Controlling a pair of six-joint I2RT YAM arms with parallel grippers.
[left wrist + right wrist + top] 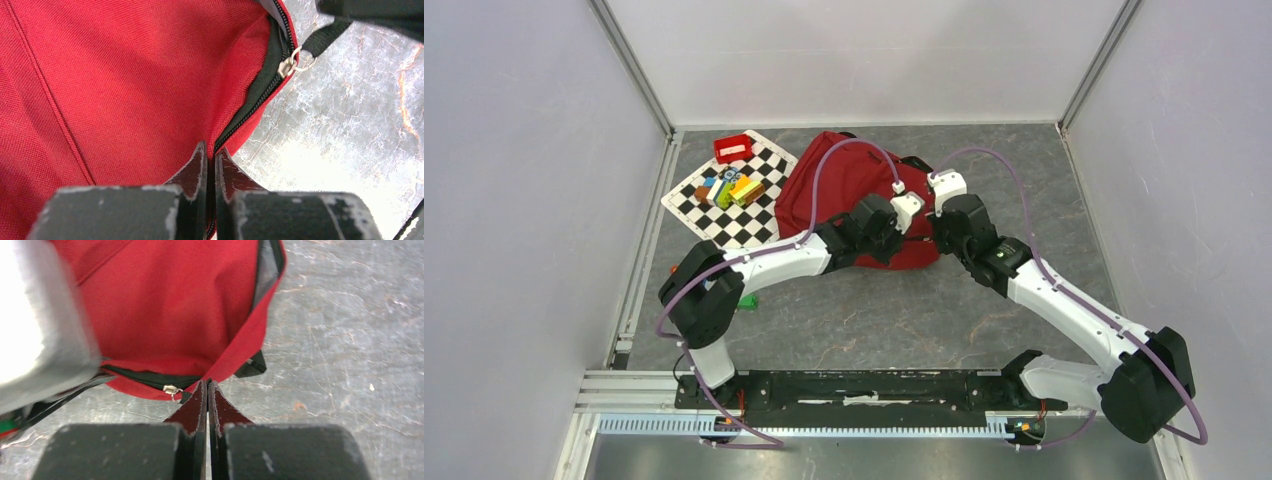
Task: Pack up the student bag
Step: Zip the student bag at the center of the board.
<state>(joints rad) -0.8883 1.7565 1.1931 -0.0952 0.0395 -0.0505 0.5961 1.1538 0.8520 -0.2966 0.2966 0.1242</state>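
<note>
The student bag (839, 185) is a dark-red backpack lying on the grey tabletop, and both arms meet at its near right edge. My left gripper (211, 150) is shut on the bag's black zipper edge (250, 107), with the zipper tape running between its fingers. The silver zipper slider (289, 64) sits further along that edge; a black pull tab (327, 36) leads from its ring. My right gripper (207, 383) is shut on that pull tab (187, 396), just beside the slider (172, 389). Grey lining (267, 270) shows inside the opening.
A black-and-white checkered mat (754, 225) with several coloured blocks lies left of the bag. A small red box (734, 148) stands behind it. A green piece (747, 301) lies by the left arm. The left wrist's pale body (40, 325) fills the right wrist view's left side.
</note>
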